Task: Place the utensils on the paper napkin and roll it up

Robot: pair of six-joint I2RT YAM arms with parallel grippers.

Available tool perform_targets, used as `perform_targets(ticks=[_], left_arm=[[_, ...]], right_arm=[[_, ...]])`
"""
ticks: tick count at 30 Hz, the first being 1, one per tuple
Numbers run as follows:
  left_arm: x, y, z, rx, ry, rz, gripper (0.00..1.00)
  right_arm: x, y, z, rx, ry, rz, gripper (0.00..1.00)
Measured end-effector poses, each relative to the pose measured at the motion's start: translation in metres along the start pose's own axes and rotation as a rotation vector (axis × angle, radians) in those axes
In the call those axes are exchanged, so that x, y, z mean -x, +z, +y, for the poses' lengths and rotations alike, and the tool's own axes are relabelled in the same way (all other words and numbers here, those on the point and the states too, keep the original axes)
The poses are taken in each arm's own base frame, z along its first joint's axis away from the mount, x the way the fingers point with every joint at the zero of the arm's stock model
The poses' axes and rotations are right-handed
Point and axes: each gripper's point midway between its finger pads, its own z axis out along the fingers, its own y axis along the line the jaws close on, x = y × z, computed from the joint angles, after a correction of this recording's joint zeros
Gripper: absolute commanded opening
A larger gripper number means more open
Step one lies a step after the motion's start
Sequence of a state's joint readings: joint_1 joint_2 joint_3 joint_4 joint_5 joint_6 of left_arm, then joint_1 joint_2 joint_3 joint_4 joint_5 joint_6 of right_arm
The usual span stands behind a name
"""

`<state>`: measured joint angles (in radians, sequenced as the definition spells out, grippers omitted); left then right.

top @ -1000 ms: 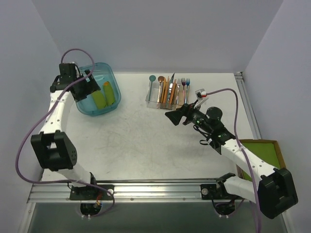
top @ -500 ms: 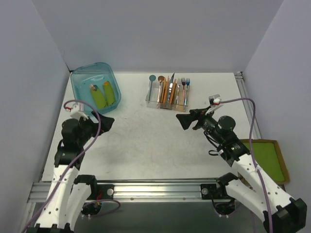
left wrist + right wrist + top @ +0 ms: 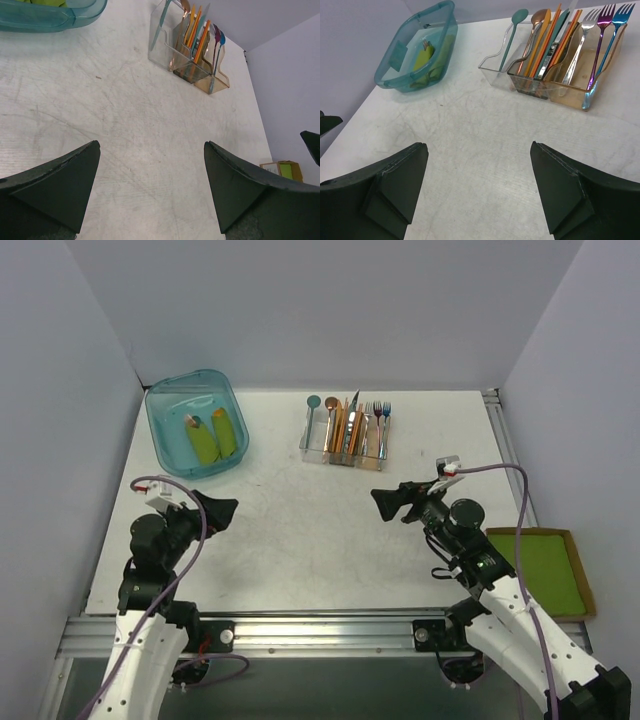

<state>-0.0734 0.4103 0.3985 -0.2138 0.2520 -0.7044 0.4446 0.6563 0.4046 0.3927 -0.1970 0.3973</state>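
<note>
While both jaws gape, well apart, scuffed table (image 3: 300,530) spreads between them.

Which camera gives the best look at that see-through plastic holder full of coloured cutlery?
The right wrist view. There the clear plastic caddy of coloured cutlery is large and unobstructed, each piece distinct. The left wrist view shows it smaller, at an angle, with the cutlery ends cropped. The top external view shows it whole but small.

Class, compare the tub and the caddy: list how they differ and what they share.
The tub is teal and rounded; the caddy is clear and boxy, with compartments. The tub holds green rolls; the caddy holds cutlery. Both are see-through containers.
</note>
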Motion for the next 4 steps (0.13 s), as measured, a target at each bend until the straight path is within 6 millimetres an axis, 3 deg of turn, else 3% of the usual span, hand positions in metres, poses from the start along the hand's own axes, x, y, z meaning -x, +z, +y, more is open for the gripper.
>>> perform_targets(ticks=[4], left_arm=[[-0.0007,-0.0004,-0.0008,-0.003,0.005,0.002,0.94]], right_arm=[[0.0002,0.0001,-0.0003,-0.003,0.007,-0.002,0.85]])
